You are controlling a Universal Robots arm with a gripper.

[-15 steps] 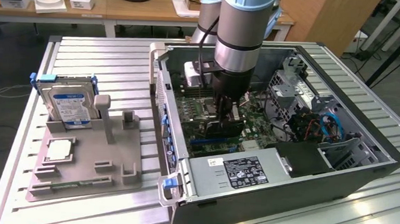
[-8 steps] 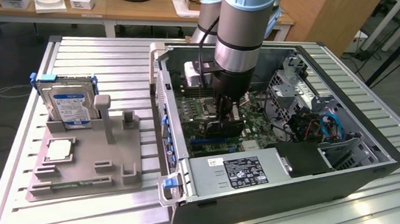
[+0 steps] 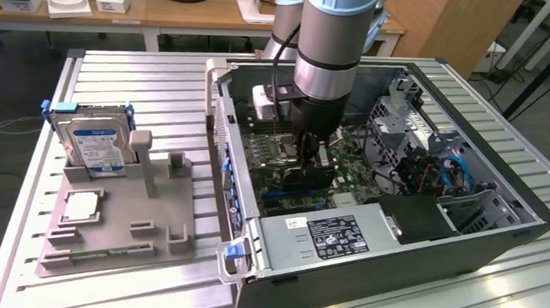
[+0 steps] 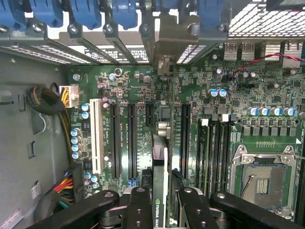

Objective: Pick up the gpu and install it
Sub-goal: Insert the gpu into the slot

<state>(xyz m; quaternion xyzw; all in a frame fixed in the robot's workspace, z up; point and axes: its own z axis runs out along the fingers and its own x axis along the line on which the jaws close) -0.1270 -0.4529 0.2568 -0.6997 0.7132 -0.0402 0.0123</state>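
1. The arm's tool reaches down into an open computer case. Its fingers are drawn in narrow and clamp the gpu by its two flat faces.
2. The gpu is held edge-on over the green motherboard, in line with the gap between two long black expansion slots. Whether its edge has met a slot cannot be told.
3. Close around the card on the board are a white slot, a bank of memory slots and a bare processor socket.
4. A row of blue clips lines the case's rear wall, beyond the ends of the slots.
5. A bundle of coloured cables lies at the board's edge, apart from the card.
6. In the exterior view, a power supply with a black label fills the near corner of the case, just beside the arm.
7. At the exterior view's left, a grey fixture sits on the slatted metal bench. It holds a hard drive upright, well apart from the case.
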